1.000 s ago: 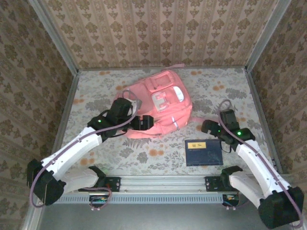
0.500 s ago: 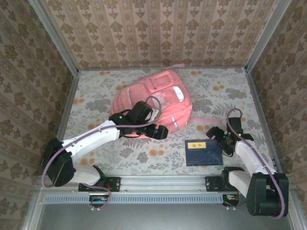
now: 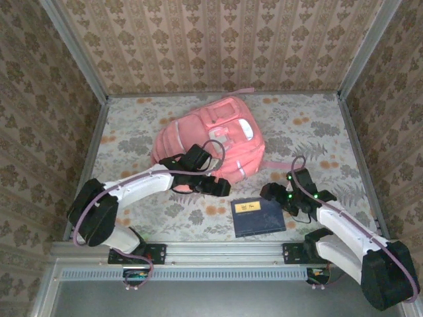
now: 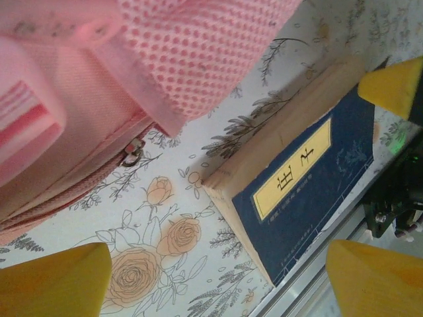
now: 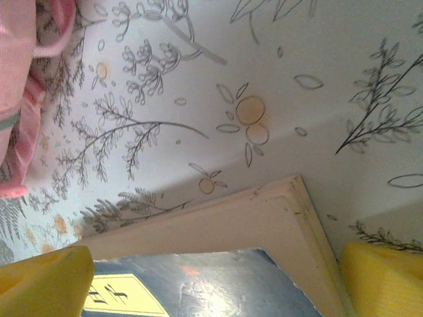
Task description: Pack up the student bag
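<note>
The pink student bag [image 3: 218,135] lies flat in the middle of the table, its mesh and zip edge showing in the left wrist view [image 4: 99,99]. A dark blue book [image 3: 258,216] with a yellow label lies near the front edge. My left gripper [image 3: 221,188] hangs open over the cloth between the bag's near edge and the book [image 4: 310,178], holding nothing [image 4: 218,284]. My right gripper [image 3: 269,193] is open at the book's far right corner. That corner [image 5: 218,290] lies between its yellow fingers [image 5: 43,284].
A metal rail [image 3: 225,251] runs along the near edge just in front of the book. A loose pink strap [image 3: 277,165] trails right of the bag. Wallpapered walls close in the table on three sides. Bare floral cloth [image 3: 132,132] lies left of the bag.
The right gripper has swung left to the book. The book has slid left and turned a little. The left gripper has moved right along the bag's near edge.
</note>
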Controlling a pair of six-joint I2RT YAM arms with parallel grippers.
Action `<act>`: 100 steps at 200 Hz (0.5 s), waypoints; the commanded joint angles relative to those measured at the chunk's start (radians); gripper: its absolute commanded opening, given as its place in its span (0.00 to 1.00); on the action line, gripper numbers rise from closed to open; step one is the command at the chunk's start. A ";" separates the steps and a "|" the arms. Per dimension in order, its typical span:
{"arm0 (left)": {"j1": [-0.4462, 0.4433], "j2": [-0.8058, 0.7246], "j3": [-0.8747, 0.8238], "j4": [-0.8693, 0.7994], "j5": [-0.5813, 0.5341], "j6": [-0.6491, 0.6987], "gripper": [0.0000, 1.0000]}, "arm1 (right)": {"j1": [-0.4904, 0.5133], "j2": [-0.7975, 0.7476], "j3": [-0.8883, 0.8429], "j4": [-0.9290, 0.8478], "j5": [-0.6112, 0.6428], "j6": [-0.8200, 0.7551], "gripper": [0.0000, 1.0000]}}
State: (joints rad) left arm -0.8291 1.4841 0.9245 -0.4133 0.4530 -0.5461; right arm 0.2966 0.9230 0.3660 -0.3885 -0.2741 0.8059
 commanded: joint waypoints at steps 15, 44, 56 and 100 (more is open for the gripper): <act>0.004 0.030 -0.041 0.019 0.039 -0.030 0.85 | 0.017 0.009 0.008 -0.046 -0.002 -0.069 0.94; -0.019 0.037 -0.043 0.012 0.056 -0.030 0.84 | 0.032 -0.017 0.025 -0.131 0.060 -0.119 0.93; -0.032 0.035 -0.022 -0.021 0.032 -0.014 0.84 | 0.053 -0.016 0.030 -0.135 0.071 -0.117 0.93; 0.007 -0.009 -0.004 -0.037 -0.049 -0.032 0.84 | 0.217 -0.097 0.159 -0.318 0.437 -0.107 0.93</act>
State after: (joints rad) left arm -0.8566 1.5173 0.8898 -0.4267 0.4534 -0.5682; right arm 0.4480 0.8948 0.4286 -0.5629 -0.0910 0.7101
